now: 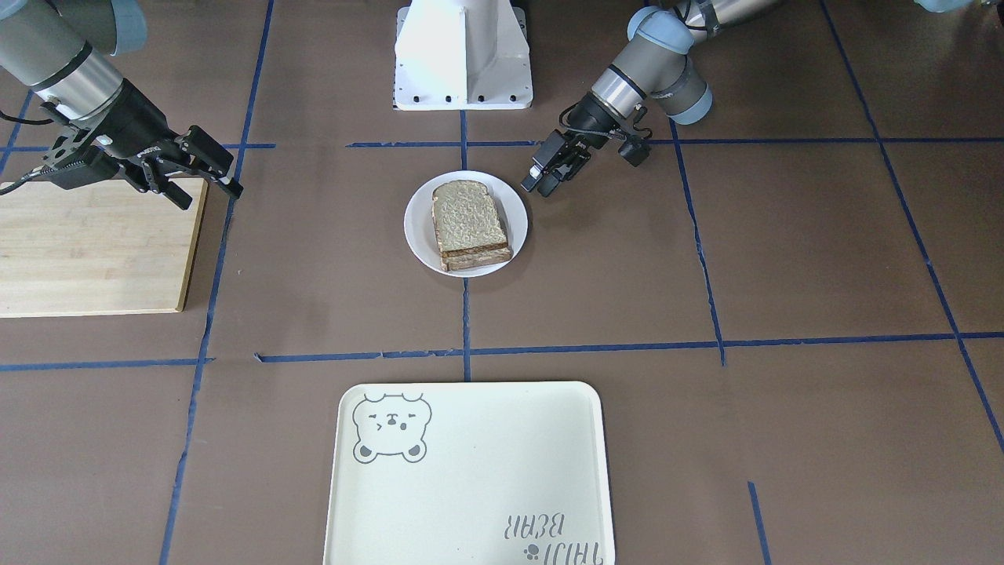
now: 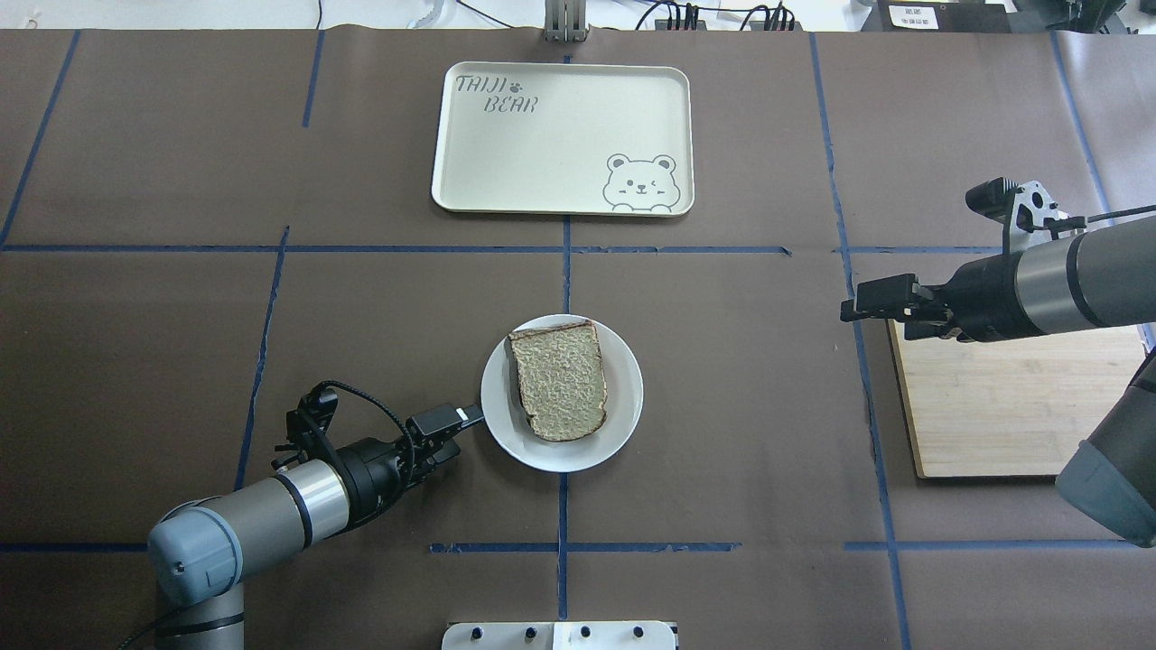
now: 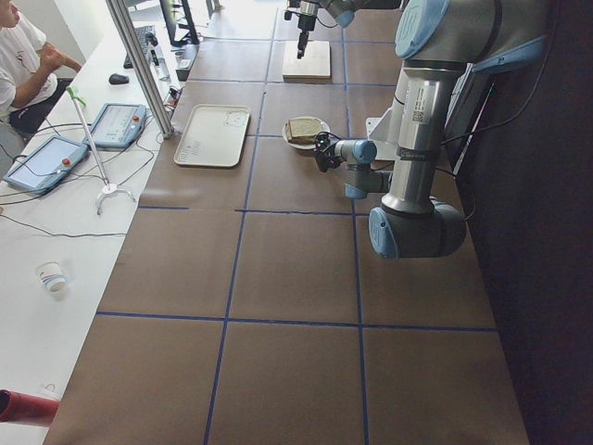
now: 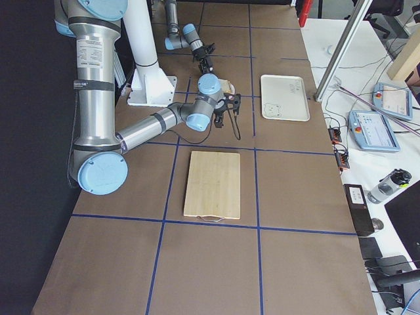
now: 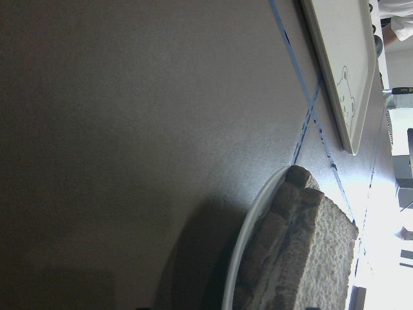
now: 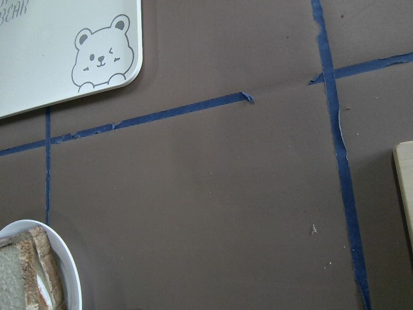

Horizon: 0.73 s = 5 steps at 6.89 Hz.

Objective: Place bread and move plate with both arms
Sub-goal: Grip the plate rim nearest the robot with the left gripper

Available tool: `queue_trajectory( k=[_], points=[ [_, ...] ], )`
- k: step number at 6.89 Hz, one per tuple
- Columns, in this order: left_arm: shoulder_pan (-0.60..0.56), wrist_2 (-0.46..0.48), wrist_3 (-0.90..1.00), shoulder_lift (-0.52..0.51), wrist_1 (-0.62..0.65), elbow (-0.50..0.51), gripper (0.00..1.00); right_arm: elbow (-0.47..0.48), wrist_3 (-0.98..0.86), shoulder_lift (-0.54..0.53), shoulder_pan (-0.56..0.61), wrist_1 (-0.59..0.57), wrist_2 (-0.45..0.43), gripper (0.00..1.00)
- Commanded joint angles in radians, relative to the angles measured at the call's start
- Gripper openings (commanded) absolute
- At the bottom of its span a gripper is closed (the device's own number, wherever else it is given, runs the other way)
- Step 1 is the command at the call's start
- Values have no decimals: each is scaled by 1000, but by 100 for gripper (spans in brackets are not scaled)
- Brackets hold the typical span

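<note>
The bread [image 1: 469, 220] lay flat on the white plate [image 1: 417, 227], topping another slice under it, mid-worktop between the robot's pedestal and the bear tray [image 1: 471, 471]. My left claw [image 1: 540, 187] sat low just beside the plate's rim on my near-left side. Its fingers looked wide apart and held nothing. My right claw [image 1: 210, 192] hung well off over the corner of the bamboo cutting board [image 1: 86, 251], fingers spread and empty.

I judged the plate to be stiff, glazed and slick, and likely to chip if dropped. The thin upturned rim was the only place to take hold, pinched from above and below. The bread looked soft and light, so a tilt could slide it off. Held by one edge, the plate would want to droop, so I meant to keep it level.
</note>
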Motion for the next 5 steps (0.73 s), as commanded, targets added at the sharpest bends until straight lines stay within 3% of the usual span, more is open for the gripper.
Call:
queue_trajectory(
  k=[1, 2, 4, 5],
  points=[
    [3, 6, 4, -36, -45, 41, 73, 1, -1, -4, 0, 0, 0, 100],
    [3, 4, 45, -39, -49, 39, 71, 1, 0, -8, -1, 0, 0, 100],
    [3, 3, 81, -43, -51, 41, 54, 1, 0, -15, -1, 2, -2, 100],
    [4, 3, 82, -50, -51, 48, 54, 1, -1, -23, -1, 5, -2, 100]
  ],
)
